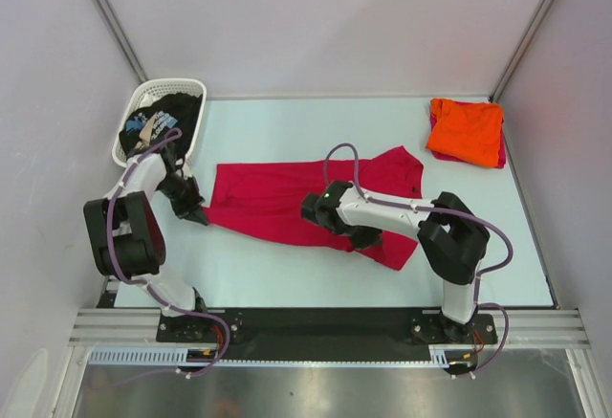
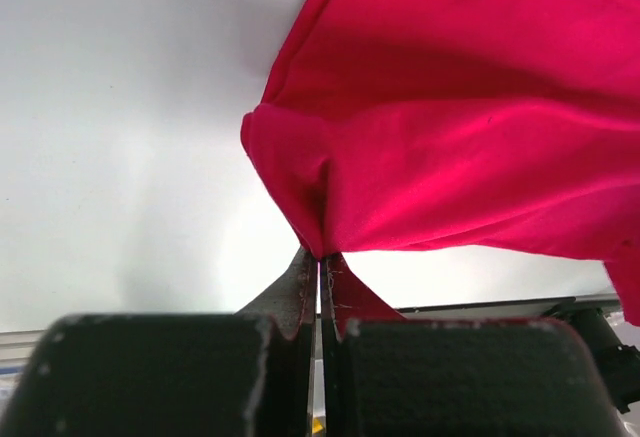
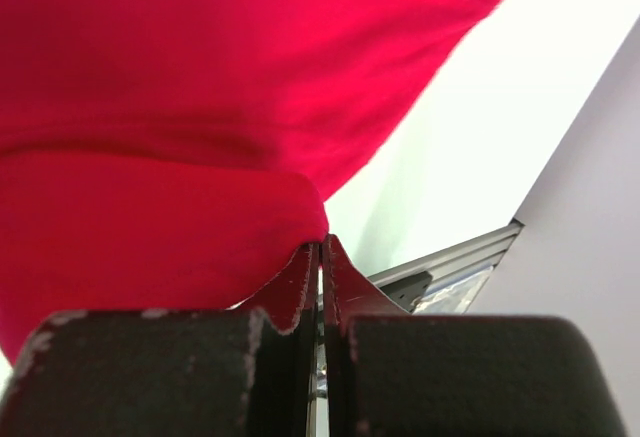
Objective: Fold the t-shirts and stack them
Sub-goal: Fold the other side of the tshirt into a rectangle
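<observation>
Fingers of the left end effector (image 1: 199,214) and right end effector (image 1: 314,209) each pinch the red t-shirt (image 1: 277,193), spread mid-tabletop (image 1: 287,279), probably to carry its edge over into a fold.

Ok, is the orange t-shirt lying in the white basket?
No, the orange t-shirt lies folded at the far right corner; the basket holds a black t-shirt.
</observation>
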Available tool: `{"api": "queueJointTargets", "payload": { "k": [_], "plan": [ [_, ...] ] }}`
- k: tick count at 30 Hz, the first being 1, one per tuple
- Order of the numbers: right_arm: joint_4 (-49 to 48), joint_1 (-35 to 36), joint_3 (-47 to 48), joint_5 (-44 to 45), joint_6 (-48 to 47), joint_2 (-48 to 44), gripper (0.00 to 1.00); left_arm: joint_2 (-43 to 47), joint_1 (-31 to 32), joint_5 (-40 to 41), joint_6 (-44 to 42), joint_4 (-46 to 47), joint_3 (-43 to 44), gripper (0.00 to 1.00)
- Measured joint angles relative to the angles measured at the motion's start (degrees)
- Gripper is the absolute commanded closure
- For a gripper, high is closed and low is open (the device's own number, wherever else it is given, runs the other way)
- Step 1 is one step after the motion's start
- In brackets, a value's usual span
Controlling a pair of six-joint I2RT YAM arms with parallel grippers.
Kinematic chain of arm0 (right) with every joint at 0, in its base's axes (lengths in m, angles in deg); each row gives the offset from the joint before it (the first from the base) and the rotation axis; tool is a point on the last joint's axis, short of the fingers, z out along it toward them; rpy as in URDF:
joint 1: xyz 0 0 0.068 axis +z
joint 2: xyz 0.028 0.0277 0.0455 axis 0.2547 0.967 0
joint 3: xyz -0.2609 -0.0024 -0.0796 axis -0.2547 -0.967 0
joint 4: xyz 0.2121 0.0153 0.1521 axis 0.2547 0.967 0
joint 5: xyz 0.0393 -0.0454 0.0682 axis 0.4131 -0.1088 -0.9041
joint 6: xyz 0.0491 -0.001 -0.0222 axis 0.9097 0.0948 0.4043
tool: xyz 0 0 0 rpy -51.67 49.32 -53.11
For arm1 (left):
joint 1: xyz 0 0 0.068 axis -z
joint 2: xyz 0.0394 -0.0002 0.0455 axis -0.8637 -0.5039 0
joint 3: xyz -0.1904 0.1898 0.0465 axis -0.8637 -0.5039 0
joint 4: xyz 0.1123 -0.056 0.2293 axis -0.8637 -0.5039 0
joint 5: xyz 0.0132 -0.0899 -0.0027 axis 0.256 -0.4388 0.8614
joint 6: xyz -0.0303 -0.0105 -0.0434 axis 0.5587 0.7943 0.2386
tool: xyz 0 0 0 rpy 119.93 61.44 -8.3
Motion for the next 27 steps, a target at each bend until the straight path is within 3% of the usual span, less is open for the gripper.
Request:
{"api": "queueJointTargets", "payload": {
  "k": [15, 27],
  "plan": [
    [-1.11, -11.21, 4.15, 10.05, -8.46, 0.57, 1.00, -4.04, 0.13, -0.87, -0.35, -0.02, 0.90, 1.00],
    [-8.33, -17.86, 7.54, 12.92, -16.61, 2.25, 1.00, -9.70, 1.40, -0.72, -0.55, -0.20, 12.76, 1.00]
  ]
}}
